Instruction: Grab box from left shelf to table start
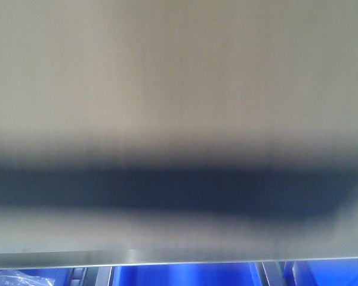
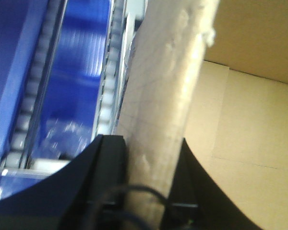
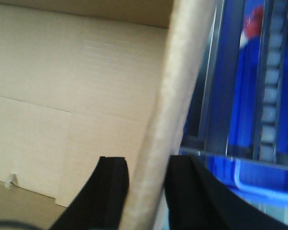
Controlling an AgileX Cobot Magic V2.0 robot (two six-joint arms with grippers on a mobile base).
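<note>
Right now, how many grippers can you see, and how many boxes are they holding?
Grippers: 2, the left gripper and the right gripper, each clamped on a box wall.
Box: 1.
Total: 3.

The box [image 1: 179, 89] fills most of the front view as blurred tan cardboard with a dark band across the middle. A bright edge runs along the bottom of the frame. Below that edge, blue bins [image 1: 185, 275] show, split by grey uprights. Nothing on the shelf can be made out here.
</note>
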